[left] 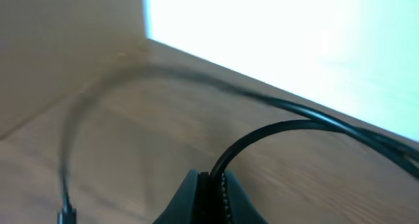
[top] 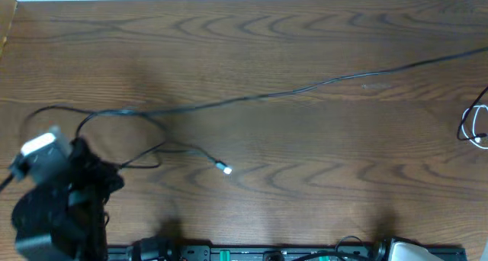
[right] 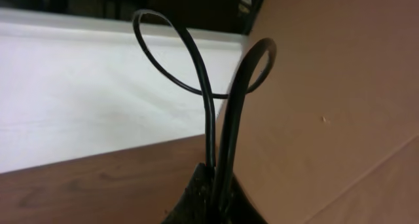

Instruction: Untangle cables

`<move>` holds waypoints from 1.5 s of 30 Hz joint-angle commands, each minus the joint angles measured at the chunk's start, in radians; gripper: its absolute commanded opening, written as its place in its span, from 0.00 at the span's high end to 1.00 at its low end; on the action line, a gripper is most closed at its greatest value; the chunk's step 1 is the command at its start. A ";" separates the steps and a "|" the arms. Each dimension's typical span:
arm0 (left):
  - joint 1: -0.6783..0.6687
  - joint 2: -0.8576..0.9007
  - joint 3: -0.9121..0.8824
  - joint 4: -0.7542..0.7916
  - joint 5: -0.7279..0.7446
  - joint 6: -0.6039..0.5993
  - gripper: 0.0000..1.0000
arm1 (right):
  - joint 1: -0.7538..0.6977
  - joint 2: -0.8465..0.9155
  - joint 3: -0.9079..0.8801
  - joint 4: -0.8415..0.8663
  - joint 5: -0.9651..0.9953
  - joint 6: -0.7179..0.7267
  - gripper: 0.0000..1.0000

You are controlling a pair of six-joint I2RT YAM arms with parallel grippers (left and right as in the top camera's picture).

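Observation:
A long thin black cable [top: 305, 89] stretches across the table from the left arm to the far right edge. Near the left arm it makes a loop, and a loose end with a small silver plug [top: 225, 168] lies on the wood. My left gripper [left: 213, 188] is shut on this black cable [left: 275, 129], at the table's left in the overhead view [top: 76, 150]. My right gripper [right: 219, 181] is shut on looped strands of black cable [right: 209, 119]; it is out of the overhead view. Loops of black and white cable [top: 474, 127] show at the right edge.
The wooden table [top: 267, 47] has a raised brown wall at its left edge [top: 8, 24]. The arm bases and a black rail [top: 267, 253] run along the front edge. A brown board [right: 340, 86] stands close behind the right gripper.

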 commanded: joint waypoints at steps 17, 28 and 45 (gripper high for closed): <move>0.106 0.100 -0.001 -0.041 0.052 0.043 0.92 | -0.352 0.121 0.004 -0.205 0.130 0.415 0.99; 0.105 0.149 -0.001 -0.039 0.148 0.044 0.93 | -0.550 0.328 -0.175 -0.203 -0.536 0.483 0.99; 0.068 0.292 -0.001 -0.039 0.793 0.235 0.93 | -0.253 0.542 -0.188 -0.367 -1.298 -0.045 0.70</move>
